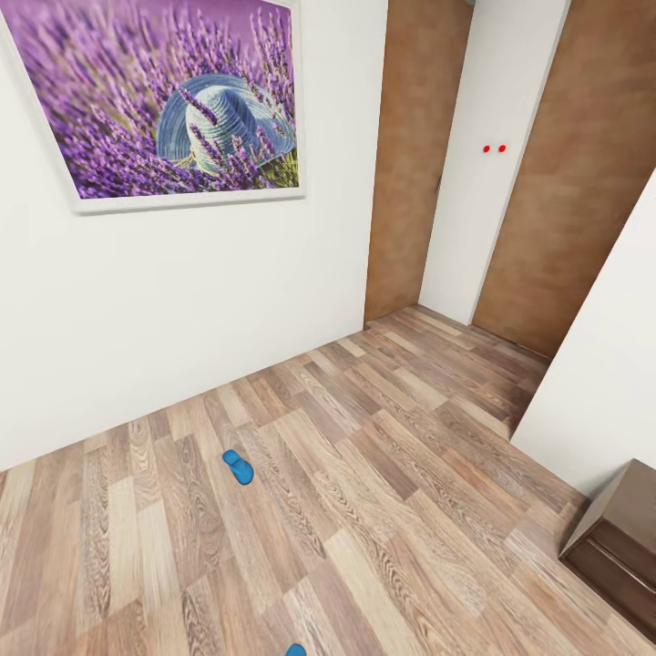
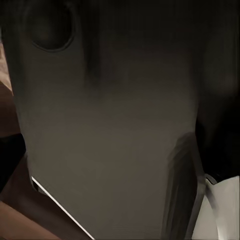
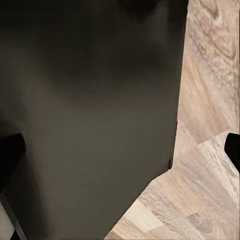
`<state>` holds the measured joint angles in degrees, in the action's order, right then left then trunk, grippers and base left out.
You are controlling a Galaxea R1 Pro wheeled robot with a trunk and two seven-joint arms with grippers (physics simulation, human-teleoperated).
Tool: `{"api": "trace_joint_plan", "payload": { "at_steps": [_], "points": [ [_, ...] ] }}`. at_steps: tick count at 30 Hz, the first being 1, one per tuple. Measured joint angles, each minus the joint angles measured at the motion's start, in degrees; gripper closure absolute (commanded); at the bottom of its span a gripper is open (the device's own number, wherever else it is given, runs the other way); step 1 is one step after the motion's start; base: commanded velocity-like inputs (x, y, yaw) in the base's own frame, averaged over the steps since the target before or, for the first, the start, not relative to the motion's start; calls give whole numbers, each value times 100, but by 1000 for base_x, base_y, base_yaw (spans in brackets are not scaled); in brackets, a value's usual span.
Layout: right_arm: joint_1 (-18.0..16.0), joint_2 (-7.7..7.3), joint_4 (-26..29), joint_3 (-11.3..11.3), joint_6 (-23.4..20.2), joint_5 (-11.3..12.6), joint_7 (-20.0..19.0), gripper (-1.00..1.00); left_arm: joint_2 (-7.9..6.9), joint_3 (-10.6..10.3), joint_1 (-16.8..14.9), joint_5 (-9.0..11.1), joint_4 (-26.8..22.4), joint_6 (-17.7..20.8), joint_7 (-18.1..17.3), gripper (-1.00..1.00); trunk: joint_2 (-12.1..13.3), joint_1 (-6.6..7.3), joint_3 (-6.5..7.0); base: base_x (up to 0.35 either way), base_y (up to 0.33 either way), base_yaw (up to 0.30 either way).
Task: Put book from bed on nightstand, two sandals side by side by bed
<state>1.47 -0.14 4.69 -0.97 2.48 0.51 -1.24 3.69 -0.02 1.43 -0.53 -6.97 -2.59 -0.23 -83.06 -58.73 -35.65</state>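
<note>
One bright blue flip-flop sandal [image 1: 239,466] lies flat on the wood-plank floor [image 1: 383,474], out in the open and a little way from the white wall, its length running slantwise across the boards with the rounder end pointing away from the wall. The second sandal [image 1: 296,650] lies on the same floor, well apart from the first; just a small blue sliver of it is visible at the bottom edge of the head view, so its pose cannot be told. A low dark reddish-brown wooden cabinet with drawer fronts, probably the nightstand [image 1: 620,547], stands on the floor against the white wall, well apart from both sandals.
</note>
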Motion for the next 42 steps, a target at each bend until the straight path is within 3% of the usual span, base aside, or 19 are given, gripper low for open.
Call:
{"api": "trace_joint_plan", "payload": {
  "at_steps": [8, 10, 15, 19, 24, 31, 37, 42],
  "points": [
    [-129, -20, 1282, -29, -471, 19, 12, -100, 0, -3, -260, 10, -973, 796, -11, -100, 1, -1, 2, 0, 0, 0],
    [-363, -47, 1738, -37, -1078, 19, 24, -100, 0, -2, -476, 21, -1314, 1137, 2, -100, 1, -1, 3, 0, 0, 0],
    [-754, -115, 2061, -48, -1718, 20, 35, -100, -2, 1, -902, 24, -1519, 1363, 26, -100, 1, -1, 4, 0, 0, 0],
    [-1112, -153, 2182, -74, -2013, 24, 46, -100, -2, 9, -1358, 25, -1367, 1430, 45, -100, 1, -1, 3, 0, 0, 0],
    [-1314, -166, 2234, -90, -2111, 26, 55, -100, 14, 15, -1682, 33, -1047, 1441, 57, -100, 1, -1, 2, 0, 0, 0],
    [-1395, -156, 2227, -85, -2145, 29, 49, -100, 22, 12, -1827, 8, -887, 1287, 221, -100, 1, -1, 2, 0, 0, 0],
    [-1205, -192, 2032, -186, -2154, 30, 22, -100, -174, 138, -1630, -7, -693, 1211, 189, -100, 1, -1, 2, 0, 0, 0],
    [-1205, -192, 1871, -183, -2154, 30, 22, -100, -179, 137, -1605, -6, -609, 1210, 188, -100, 1, -1, 2, 0, 0, 0]
  ]
}}
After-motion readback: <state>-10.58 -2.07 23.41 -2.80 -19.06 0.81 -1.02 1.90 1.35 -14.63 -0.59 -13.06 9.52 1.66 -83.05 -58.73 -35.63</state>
